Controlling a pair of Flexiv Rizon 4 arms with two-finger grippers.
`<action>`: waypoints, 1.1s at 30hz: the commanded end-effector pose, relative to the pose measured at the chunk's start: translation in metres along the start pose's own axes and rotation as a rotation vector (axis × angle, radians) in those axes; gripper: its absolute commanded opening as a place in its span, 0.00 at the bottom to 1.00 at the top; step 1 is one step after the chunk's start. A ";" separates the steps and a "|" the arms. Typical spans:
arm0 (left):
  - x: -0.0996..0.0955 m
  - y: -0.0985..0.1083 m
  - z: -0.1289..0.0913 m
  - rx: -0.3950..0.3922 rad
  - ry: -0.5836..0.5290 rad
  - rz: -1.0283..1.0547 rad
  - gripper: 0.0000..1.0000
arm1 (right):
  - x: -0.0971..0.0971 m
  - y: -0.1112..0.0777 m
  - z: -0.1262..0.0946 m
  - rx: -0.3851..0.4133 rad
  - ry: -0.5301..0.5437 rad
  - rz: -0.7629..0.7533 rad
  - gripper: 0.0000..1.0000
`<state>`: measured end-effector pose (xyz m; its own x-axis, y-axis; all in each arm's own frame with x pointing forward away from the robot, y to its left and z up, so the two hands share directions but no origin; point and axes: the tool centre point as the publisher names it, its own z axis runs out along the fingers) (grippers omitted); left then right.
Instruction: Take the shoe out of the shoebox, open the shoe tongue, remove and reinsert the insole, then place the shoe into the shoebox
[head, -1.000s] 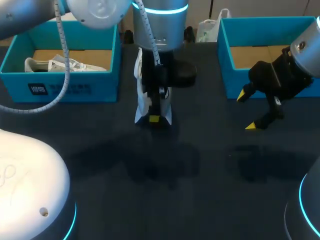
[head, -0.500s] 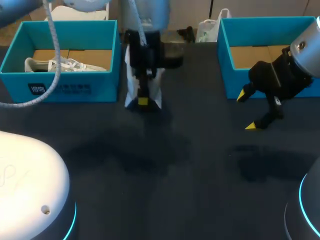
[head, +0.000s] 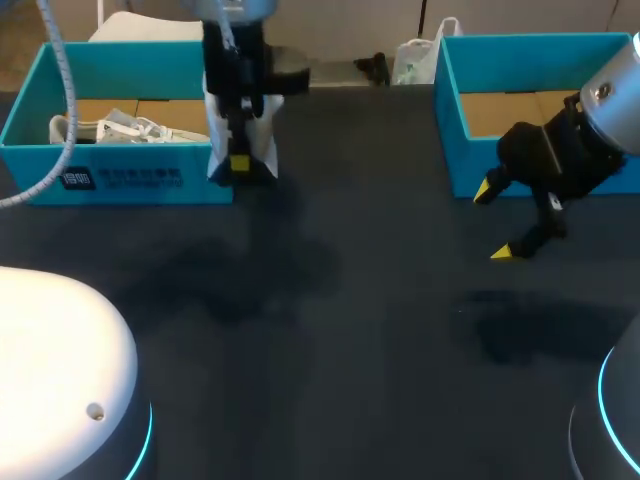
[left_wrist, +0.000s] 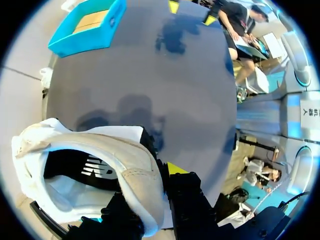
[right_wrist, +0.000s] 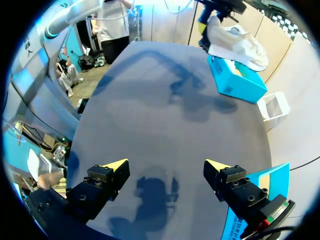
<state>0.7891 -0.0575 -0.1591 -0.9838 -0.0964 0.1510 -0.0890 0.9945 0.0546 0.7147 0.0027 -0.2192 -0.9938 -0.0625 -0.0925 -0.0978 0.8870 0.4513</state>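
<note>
- Grip security: my left hand (head: 238, 160) is clamped on the white sneaker (head: 263, 152) by a thin pinch on the upper at the collar. The sneaker hangs clear of the tabletop (head: 350, 300), at the right wall of the left shoebox (head: 120, 180). I judge that a hold this narrow could let the sneaker swing or slip if the arm jolts.
- Box wall: I cannot tell from the head view whether the sole clears the rim. If I lower too soon, the sneaker could catch the wall, tip the box or twist out of the fingers.
- Occupied box: a second sneaker (head: 110, 128) already lies inside with loose laces. Setting down on top of it could leave my sneaker tilted or snag a finger in the laces.
- Insole: the left wrist view shows the dark insole (left_wrist: 85, 167) seated inside. A hard drop might shift it.
- Right hand (head: 500, 222): its fingers stand wide apart with nothing between them. It hangs just beside the right shoebox (head: 445, 110), well apart from the left arm, so I judge collision unlikely.
</note>
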 end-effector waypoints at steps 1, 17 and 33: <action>-0.024 0.015 -0.008 0.019 0.013 -0.042 0.00 | 0.000 0.000 0.001 0.003 -0.002 0.001 1.00; -0.135 0.095 -0.026 0.038 -0.017 -0.122 0.00 | 0.000 0.000 0.001 0.003 -0.002 0.001 1.00; -0.209 0.195 -0.039 0.005 -0.030 0.020 0.00 | 0.000 0.000 0.001 0.003 -0.002 0.001 1.00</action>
<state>0.9753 0.1441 -0.1470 -0.9904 -0.0699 0.1192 -0.0625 0.9959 0.0648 0.7147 0.0026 -0.2192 -0.9937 -0.0625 -0.0925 -0.0978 0.8870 0.4512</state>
